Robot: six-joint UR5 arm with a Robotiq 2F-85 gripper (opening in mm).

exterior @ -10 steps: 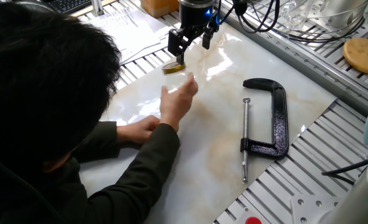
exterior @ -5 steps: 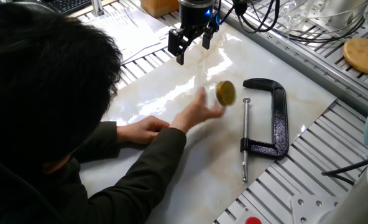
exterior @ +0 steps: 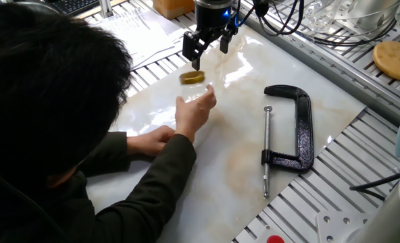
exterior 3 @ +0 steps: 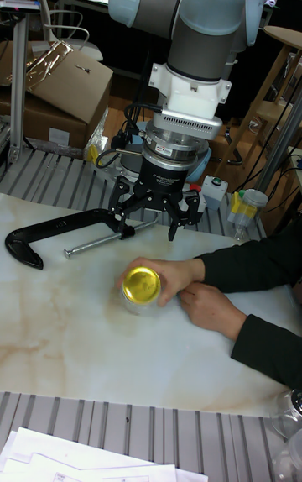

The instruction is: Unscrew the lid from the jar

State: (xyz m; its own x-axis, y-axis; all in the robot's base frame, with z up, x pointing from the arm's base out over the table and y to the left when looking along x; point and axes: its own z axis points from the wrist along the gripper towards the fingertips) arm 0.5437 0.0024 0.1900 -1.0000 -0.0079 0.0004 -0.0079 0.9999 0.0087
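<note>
The lid (exterior: 192,77) (exterior 3: 141,285), yellow-gold and a little blurred in the fixed view, sits on top of the jar (exterior: 201,90) (exterior 3: 132,306), upper centre of the fixed view and centre of the tall view. Whether it is screwed down cannot be told. The jar is clear glass and mostly hidden by a person's hand (exterior: 194,111) (exterior 3: 179,274) wrapped round its body; it appears to be held just over the counter (exterior: 240,169) (exterior 3: 75,348), though contact with the surface cannot be judged. The other hand (exterior: 148,142) (exterior 3: 211,307) rests on the counter just beside it. Directly above the lid, apart from it, hangs the claw (exterior: 207,48) (exterior 3: 151,226), its fingers spread wide and gripping nothing. Above the claw in the tall view rises the grey arm (exterior 3: 197,20). A black C-clamp (exterior: 292,128) (exterior 3: 52,238) lies flat on the pale marbled counter, right of centre in the fixed view and at the left edge in the tall view, well apart from the jar. A tan wooden disc (exterior: 394,59) sits at the upper right of the fixed view, and the person's dark head (exterior: 48,88) fills its left side.
</note>
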